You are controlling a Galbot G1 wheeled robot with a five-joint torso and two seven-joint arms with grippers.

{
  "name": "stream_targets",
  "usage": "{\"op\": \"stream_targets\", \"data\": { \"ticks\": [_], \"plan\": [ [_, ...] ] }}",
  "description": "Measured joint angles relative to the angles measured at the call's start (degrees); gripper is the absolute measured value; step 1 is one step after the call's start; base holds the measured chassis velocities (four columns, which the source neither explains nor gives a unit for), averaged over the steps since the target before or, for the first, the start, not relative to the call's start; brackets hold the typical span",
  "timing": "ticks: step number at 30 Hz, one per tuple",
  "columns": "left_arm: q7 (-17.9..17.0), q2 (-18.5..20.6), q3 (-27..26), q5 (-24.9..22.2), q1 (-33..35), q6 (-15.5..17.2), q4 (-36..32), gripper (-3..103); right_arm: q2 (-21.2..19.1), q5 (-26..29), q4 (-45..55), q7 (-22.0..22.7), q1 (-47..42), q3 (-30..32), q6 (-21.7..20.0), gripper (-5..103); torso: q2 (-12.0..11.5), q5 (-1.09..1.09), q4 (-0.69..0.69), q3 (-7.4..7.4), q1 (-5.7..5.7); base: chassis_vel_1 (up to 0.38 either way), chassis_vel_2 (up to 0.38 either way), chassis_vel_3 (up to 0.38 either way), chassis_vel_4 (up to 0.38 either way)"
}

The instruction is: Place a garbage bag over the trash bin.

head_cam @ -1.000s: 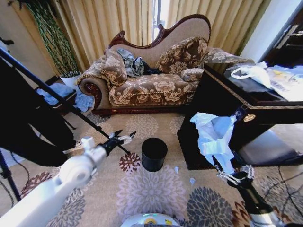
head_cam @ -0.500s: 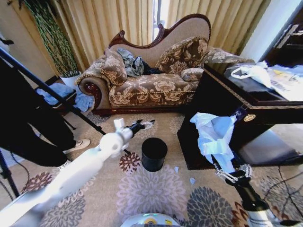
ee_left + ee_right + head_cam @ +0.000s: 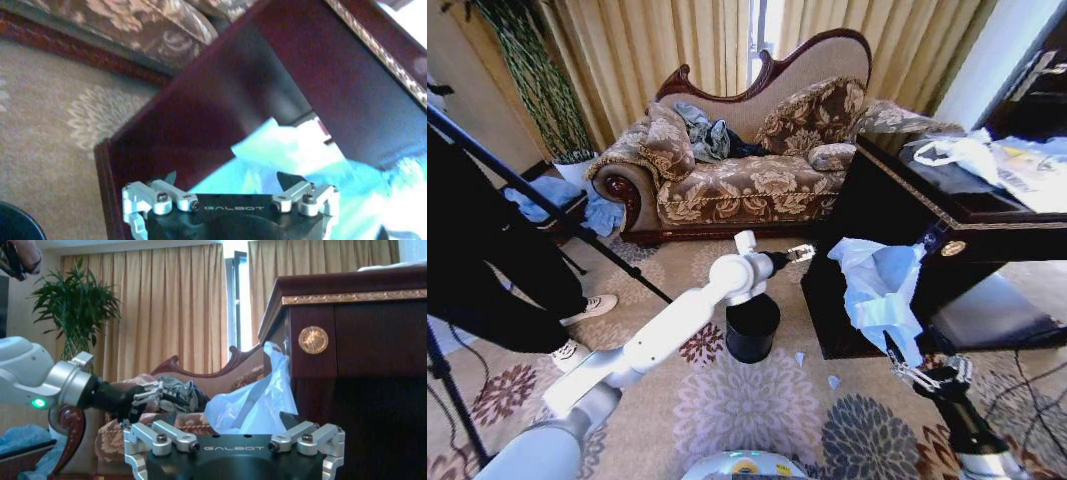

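The garbage bag (image 3: 882,290) hangs against the dark wooden cabinet (image 3: 947,230), its lower end at the open right gripper (image 3: 919,372). The left gripper (image 3: 802,253), fingers spread and empty, reaches out above the black trash bin (image 3: 752,326) toward the bag. The bin stands on the floral carpet (image 3: 747,400) just beside the cabinet.
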Motion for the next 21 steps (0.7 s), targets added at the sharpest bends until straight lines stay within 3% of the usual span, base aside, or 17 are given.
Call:
{"op": "stream_targets", "data": {
  "ticks": [4,7,21],
  "plan": [
    [0.5,-1.6,0.9,-0.6,-0.9,1.6,1.1,101,0.1,0.0,-0.6,0.0,0.3,-0.1,0.0,100,0.0,0.00,-0.02,0.00,0.00,0.000,0.000,0.000,0.000],
    [0.5,-3.9,1.5,-1.6,-1.9,2.6,3.2,97,0.3,-0.2,-0.7,0.0,0.4,-0.5,0.0,100,0.0,0.01,-0.02,0.00,0.00,0.000,0.000,0.000,0.000],
    [1.8,-10.0,2.9,-5.2,-4.2,3.8,8.8,98,0.8,-0.3,-2.1,-0.3,0.5,-0.3,0.8,100,0.0,0.00,-0.02,0.00,0.00,0.000,0.000,0.000,0.000]
  ]
}}
